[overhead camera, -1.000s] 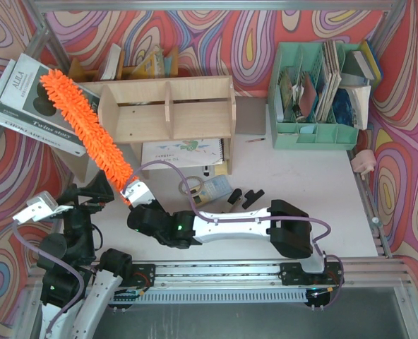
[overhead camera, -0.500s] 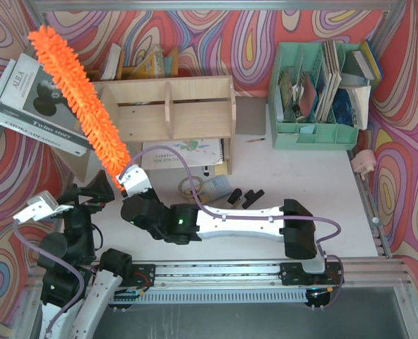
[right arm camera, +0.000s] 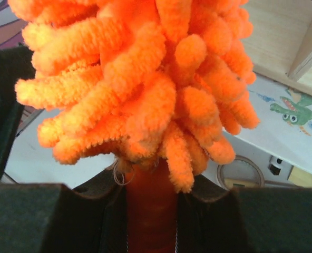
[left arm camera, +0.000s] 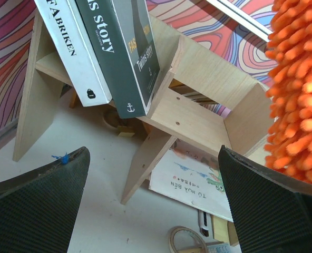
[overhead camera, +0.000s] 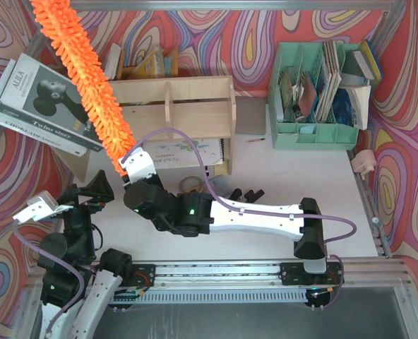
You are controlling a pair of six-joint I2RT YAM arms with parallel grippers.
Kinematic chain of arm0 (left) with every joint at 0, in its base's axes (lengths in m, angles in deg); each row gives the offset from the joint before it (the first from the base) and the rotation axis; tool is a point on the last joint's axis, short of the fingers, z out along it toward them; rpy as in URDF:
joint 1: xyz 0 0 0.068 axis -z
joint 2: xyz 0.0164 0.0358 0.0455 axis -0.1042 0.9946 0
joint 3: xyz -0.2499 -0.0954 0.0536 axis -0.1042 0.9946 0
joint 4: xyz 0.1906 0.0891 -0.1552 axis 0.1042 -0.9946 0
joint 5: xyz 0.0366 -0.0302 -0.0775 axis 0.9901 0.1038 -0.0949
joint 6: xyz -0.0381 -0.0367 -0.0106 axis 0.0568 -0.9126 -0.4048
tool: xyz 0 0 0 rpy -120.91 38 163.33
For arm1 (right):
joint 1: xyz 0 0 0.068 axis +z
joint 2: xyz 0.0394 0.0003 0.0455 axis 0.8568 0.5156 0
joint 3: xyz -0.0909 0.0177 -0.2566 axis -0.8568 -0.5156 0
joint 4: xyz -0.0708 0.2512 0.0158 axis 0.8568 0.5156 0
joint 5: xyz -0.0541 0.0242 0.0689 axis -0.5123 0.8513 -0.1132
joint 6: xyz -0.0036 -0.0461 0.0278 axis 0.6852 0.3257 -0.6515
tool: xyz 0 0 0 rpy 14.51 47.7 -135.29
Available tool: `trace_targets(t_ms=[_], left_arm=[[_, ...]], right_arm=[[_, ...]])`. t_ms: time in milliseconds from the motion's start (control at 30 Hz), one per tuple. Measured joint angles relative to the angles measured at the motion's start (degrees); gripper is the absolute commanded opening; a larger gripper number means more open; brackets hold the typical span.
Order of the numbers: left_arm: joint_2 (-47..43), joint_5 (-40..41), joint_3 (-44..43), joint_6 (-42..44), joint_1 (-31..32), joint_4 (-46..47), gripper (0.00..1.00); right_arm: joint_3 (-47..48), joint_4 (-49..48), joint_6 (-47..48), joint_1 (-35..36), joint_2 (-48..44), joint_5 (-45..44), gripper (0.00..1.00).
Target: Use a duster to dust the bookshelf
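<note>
One narrow hold on a long lever: right claw (overhead camera: 133,164) clenched on the thin stem of the duster (overhead camera: 82,70), fluffy head slanting up and left past the left end of the bookshelf (overhead camera: 195,90). Left claw (left arm camera: 153,203) spread wide, empty, high over the bench (overhead camera: 301,176). Liable to twist in that grip under a hard sweep, or to topple the leaning books (overhead camera: 36,102) at that shelf end.

Duster (overhead camera: 89,78): far tip is cut off by the top edge of the overhead view; only a fringe is seen at the right edge of the left wrist view. Handle (right arm camera: 150,208) is largely covered by the right gripper (overhead camera: 133,164). Bookshelf (overhead camera: 195,88): left end is masked by the duster. Booklet (overhead camera: 188,152) is half hidden beneath the bookshelf. Small dark items (overhead camera: 250,195) are too small to be identified.
</note>
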Motion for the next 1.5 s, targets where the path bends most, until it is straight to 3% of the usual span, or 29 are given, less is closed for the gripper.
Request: trace_targets(t_ms=[400,1067,1500], left_arm=[[-0.09,0.00,0.00,0.00,-0.02,-0.02,0.99],[-0.09,-0.02,0.00,-0.02,-0.02,-0.02,0.99],[-0.09,-0.04,0.00,-0.04,-0.33,-0.02,0.98]], right_arm=[[23.39,19.54,-2.38,-3.89,6.73,8.39,0.00],[25.62,38.29,-9.38,-5.40,10.43,17.73,0.00],[21.09,43.78,-15.39,-7.61,8.46,15.41,0.00]])
